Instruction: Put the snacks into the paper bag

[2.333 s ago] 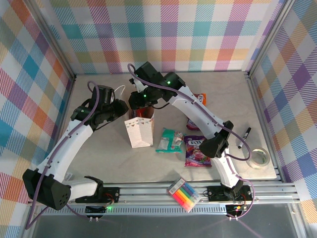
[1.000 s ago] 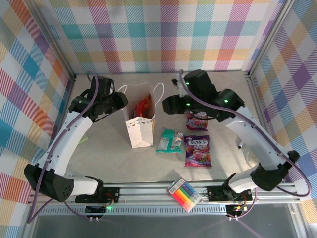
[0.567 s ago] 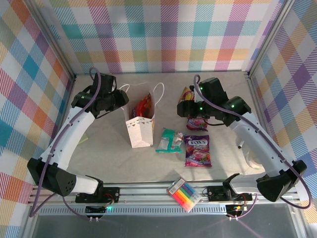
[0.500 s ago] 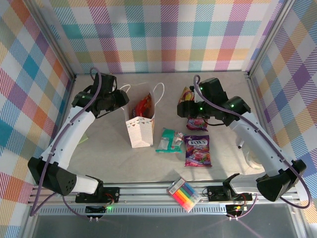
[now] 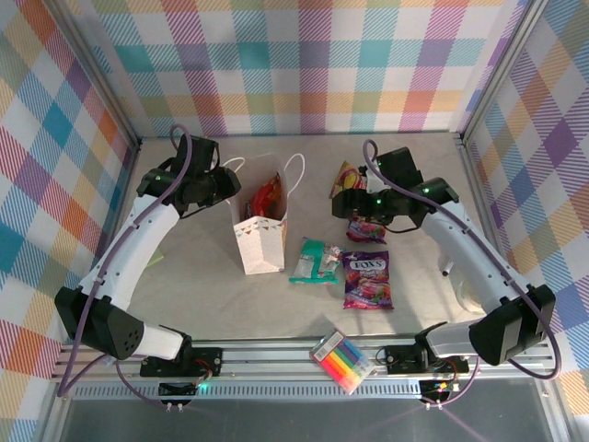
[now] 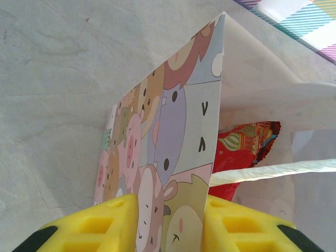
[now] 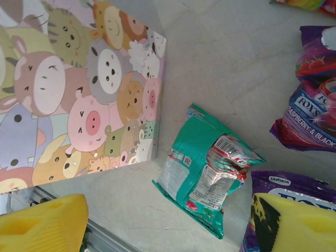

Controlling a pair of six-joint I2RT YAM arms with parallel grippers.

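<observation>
We had the left fingers [image 6: 100, 223] parted at one wall of the paper bag [image 6: 173, 131] near its rim. The bag stood upright on the desk [image 5: 184, 295] with its mouth open. The red chip bag [image 6: 239, 149] sat inside, its top poking up toward the rim. The right fingers [image 7: 44, 220] were spread wide with nothing between them, hanging above the teal packet [image 7: 205, 157] and the purple candy bag [image 7: 286, 189]. Both lay flat on the desk just right of the bag, and two small packets [image 5: 366, 228] lay farther back.

We judged the thin wall to be the weak spot. A pull from the left arm could tip or drag the bag, and a slack pinch would let the mouth sag shut. The chip bag crowded the opening and a rope handle [image 6: 273, 170] lay across it, so the next packet could catch there and slide back out. The glossy film might also slip from the fingers, and a low approach could shove the teal packet against the bag.
</observation>
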